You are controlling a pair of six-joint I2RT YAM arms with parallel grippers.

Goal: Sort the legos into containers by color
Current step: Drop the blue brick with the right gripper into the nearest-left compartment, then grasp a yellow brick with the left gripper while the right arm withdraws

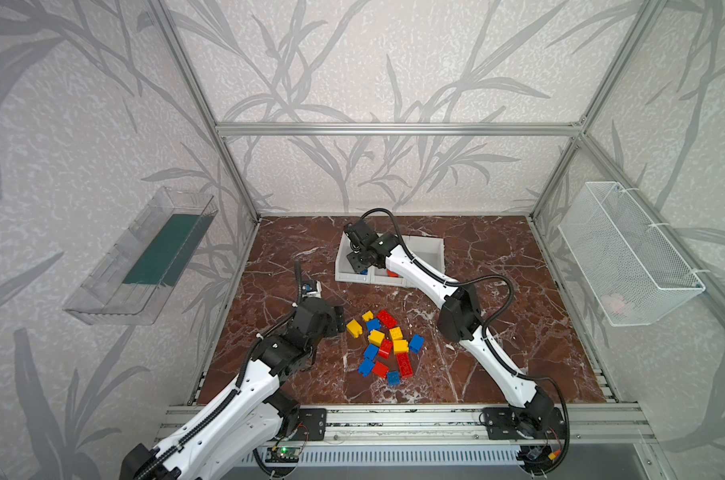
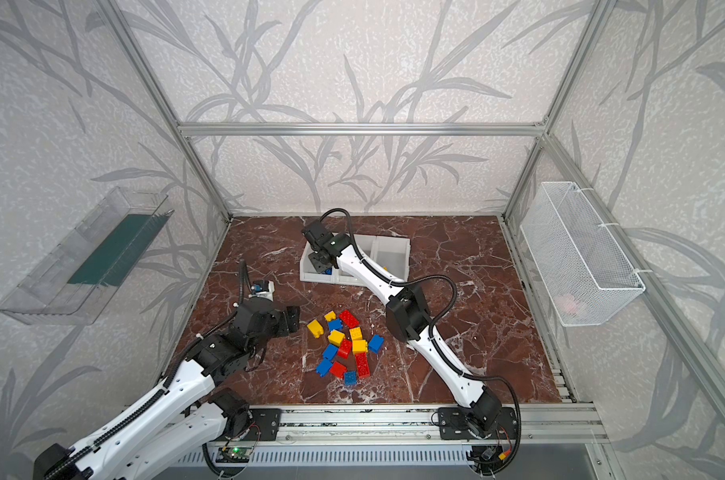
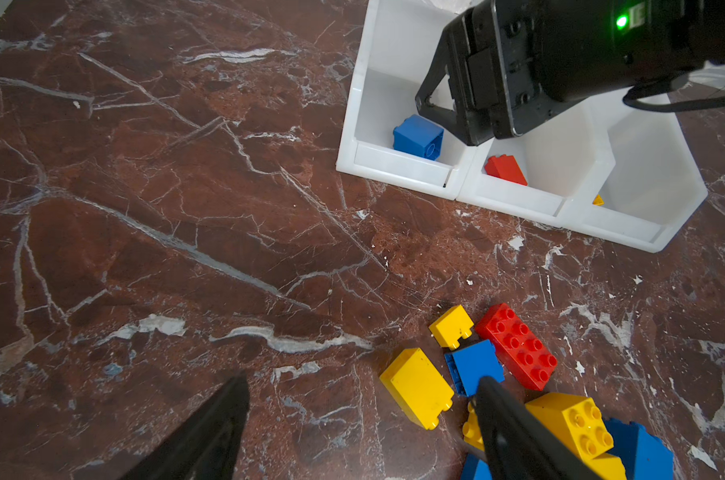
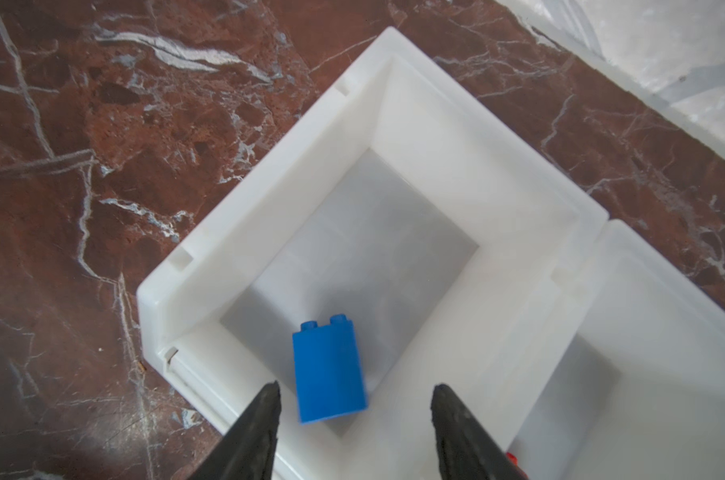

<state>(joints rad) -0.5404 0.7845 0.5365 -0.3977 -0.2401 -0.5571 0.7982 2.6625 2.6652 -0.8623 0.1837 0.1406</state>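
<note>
White containers (image 1: pixel 429 249) in both top views have the right gripper (image 1: pixel 358 266) above their end bin and loose legos (image 1: pixel 384 347) well in front; left wrist: left gripper (image 3: pixel 360 382) fingers spread at that pile; right wrist: right fingers (image 4: pixel 265 415) spread, blue brick (image 4: pixel 329 370) lying free inside that bin.

I can't read any text, label, brand or number in any feed. The stud tops on the legos (image 3: pixel 516 347) are too soft in the left wrist view to show any embossing. The circuit board (image 1: pixel 283 454) under the front rail shows in both top views, but any print on it is too small to read.
</note>
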